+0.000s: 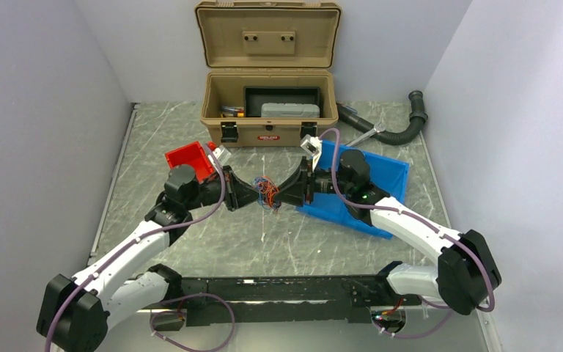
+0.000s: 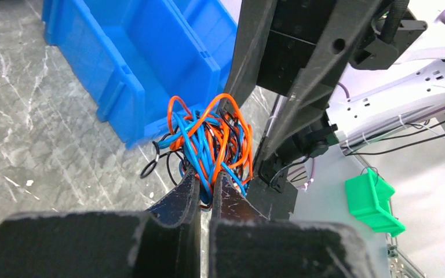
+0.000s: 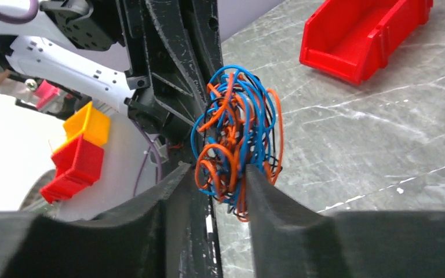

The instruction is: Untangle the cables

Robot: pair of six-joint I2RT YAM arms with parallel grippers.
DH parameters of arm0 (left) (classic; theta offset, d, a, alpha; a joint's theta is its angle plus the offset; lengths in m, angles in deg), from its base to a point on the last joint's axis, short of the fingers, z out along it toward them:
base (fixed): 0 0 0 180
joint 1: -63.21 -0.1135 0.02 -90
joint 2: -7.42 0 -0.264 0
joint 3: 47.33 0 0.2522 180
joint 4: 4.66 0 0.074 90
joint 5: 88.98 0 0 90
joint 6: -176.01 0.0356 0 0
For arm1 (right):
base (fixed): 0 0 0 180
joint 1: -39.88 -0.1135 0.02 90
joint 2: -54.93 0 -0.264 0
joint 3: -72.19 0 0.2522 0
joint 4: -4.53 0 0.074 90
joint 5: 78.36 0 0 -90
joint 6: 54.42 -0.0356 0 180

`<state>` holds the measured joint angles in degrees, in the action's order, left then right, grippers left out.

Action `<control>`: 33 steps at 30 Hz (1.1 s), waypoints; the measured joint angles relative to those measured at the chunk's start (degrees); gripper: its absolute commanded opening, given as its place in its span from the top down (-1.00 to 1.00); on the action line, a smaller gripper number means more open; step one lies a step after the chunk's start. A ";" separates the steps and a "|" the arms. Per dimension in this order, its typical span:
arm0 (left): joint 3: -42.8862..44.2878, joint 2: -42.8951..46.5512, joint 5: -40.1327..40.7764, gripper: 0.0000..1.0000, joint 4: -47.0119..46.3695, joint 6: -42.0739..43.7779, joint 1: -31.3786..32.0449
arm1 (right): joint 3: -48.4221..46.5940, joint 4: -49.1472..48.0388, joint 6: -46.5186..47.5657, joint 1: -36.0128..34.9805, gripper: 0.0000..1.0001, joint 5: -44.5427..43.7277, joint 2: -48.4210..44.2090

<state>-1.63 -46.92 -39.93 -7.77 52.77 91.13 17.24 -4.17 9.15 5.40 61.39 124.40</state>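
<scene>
The cables (image 1: pixel 267 192), a small knot of orange, blue and black wires, are held in the air well above the middle of the table (image 1: pixel 212 242), between the two pincer tips that meet there. The left pincer (image 2: pixel 210 182) reaches in from 9 o'clock. Its jaws are nearly together, with several orange and blue strands pinched between the tips. The rest of the knot bulges out beyond them, and a black loop hangs loose on one side.

The right pincer (image 3: pixel 219 179) comes in from 3 o'clock. Its jaws stand partway apart, and the lower part of the knot fills the gap, wires touching both inner faces. I cannot tell whether it clamps them.

From the knot, an open tan toolbox (image 1: pixel 212 110) stands at 12 o'clock, a red bin (image 1: pixel 188 158) at 10 o'clock and a blue bin (image 1: pixel 388 172) at 3 o'clock. A black hose (image 1: pixel 403 132) lies at 2 o'clock.
</scene>
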 measured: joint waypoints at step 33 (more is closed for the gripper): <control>-1.27 -0.83 5.75 -0.29 2.58 -1.55 -3.19 | 2.56 9.20 -6.19 -0.50 1.00 -24.83 -3.13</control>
<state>-2.89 -47.75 -34.18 -5.19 51.22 87.94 19.79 5.04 2.96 4.90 36.56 121.28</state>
